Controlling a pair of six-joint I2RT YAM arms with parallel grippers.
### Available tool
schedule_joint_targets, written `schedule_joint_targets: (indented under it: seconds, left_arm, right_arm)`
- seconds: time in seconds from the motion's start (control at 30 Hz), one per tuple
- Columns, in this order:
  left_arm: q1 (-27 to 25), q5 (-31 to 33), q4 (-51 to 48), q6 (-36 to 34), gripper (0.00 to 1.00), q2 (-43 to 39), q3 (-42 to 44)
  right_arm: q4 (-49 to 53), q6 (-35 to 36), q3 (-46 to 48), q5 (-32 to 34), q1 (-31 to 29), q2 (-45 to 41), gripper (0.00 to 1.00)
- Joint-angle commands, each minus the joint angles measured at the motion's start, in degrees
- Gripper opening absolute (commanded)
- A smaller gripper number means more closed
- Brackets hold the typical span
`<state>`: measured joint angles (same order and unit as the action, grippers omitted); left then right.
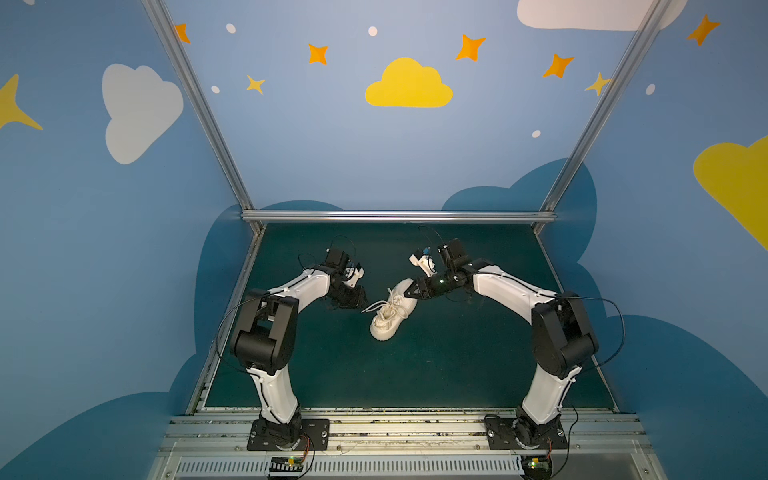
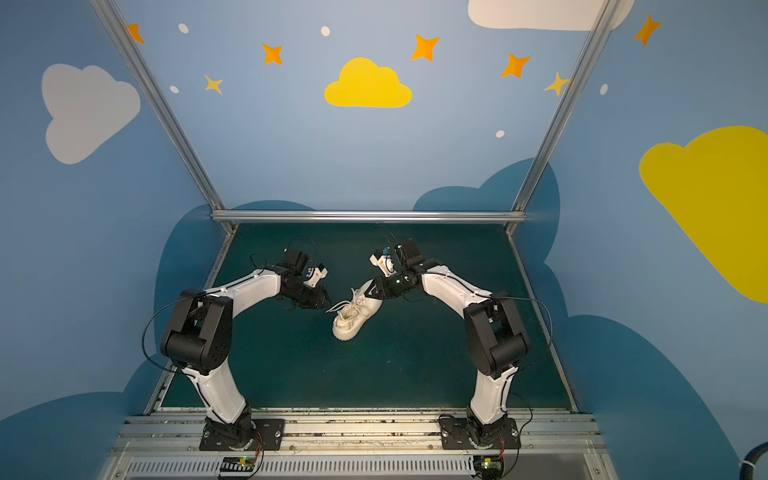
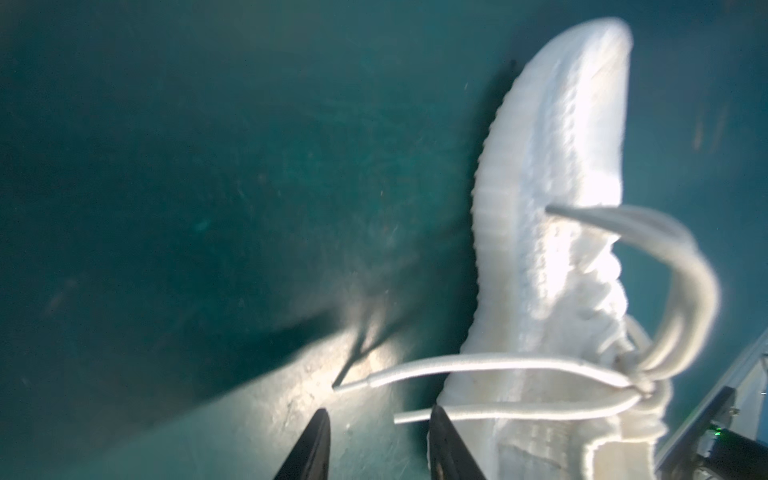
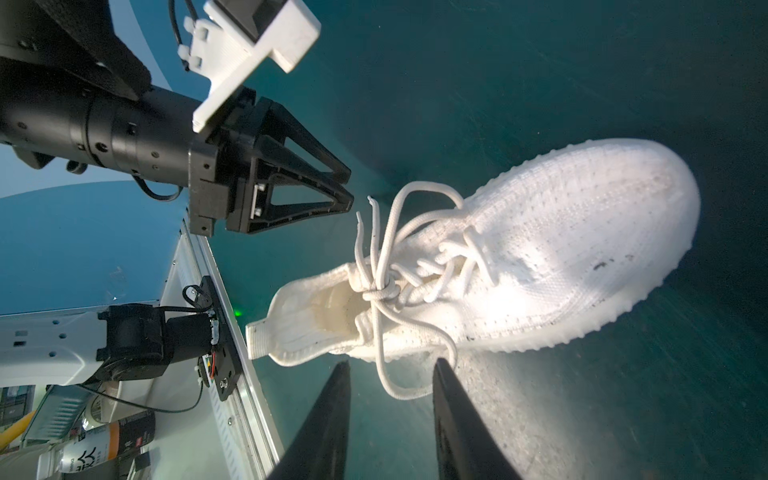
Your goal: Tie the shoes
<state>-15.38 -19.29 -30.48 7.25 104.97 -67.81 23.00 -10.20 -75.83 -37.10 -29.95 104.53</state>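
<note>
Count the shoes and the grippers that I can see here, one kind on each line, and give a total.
Sneaker: 1
Grippers: 2 (left gripper, right gripper)
Total: 3

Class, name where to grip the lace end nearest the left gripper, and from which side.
Probably just behind the tip of the lace end, coming from the left gripper's side. It sticks out sideways past the shoe, clear of the knot, pointing into the open jaws.
</note>
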Motion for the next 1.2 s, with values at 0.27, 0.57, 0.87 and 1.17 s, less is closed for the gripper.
schedule_joint_targets:
  seconds: [0.27,0.57,0.87,1.17]
  left_arm:
    - [-4.7,1.8,-0.8,6.0,0.41,-7.5,9.3]
    - [-9.2,0.6,4.6,11.4,0.4,-6.9,11.3]
    - [-9.7,4.4,3.1,11.2,0.4,-10.3,13.2]
    - [-8.8,12.7,-0.4,13.8,0.37,-9.7,11.2]
  right_arm:
    - [1.2,0.3,0.5,-0.8,1.2,-1.6,0.34]
    - [1.4,0.5,1.6,-1.0,1.4,-2.5,0.34]
    - [0.6,0.4,3.5,-1.0,2.0,-3.9,0.34]
    - [0.5,0.4,3.9,-1.1,2.1,-3.9,0.34]
